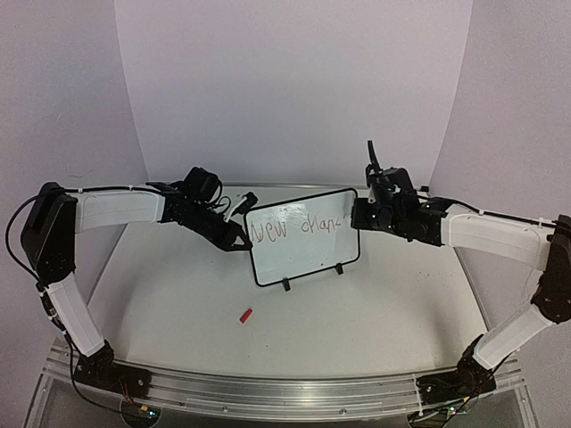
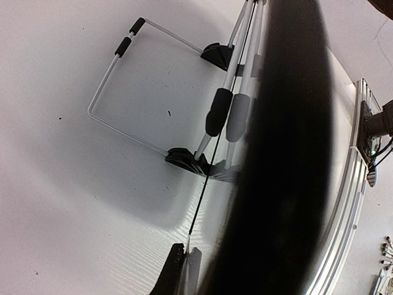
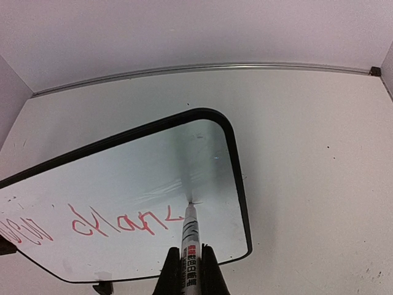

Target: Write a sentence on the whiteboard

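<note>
Lab cell: white table (image 1: pixel 178 294), lilac backdrop (image 1: pixel 294 89), aluminium rail (image 1: pixel 285 390)

red bit (image 1: pixel 246 315), maybe a cap, on table (image 1: pixel 178 294)

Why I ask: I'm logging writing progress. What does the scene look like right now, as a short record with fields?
whiteboard: standing on its black feet, mid-table
sentence: red ink, one line so far, roughly "New chan", unfinished
marker: held by the right gripper, tip meeting the board just right of the last letter
left gripper: clamped on the board's left edge
red cap: lying on the table in front of the board, apart from it
</note>
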Motion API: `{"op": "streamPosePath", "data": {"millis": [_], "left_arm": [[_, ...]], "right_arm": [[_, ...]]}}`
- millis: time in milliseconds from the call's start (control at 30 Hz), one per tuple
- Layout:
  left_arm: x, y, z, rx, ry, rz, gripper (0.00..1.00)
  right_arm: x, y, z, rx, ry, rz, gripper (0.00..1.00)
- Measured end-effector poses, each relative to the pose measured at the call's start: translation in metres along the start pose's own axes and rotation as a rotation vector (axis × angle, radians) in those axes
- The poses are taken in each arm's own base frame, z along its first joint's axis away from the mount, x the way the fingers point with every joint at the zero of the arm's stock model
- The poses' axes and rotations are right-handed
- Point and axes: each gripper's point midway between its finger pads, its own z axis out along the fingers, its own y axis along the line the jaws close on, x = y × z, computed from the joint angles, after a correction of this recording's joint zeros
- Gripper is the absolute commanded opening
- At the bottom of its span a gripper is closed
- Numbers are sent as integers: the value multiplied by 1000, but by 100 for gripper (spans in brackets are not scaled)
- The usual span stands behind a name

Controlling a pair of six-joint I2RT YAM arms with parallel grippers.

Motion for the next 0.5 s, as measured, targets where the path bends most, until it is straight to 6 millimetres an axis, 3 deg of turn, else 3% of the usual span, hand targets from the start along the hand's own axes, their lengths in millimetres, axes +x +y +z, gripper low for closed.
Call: {"op": "streamPosePath", "data": {"millis": [500], "left_arm": [[-1,0,0,0,-1,0,0]], "right_arm": [[29,-6,13,19,70,5,0]]}}
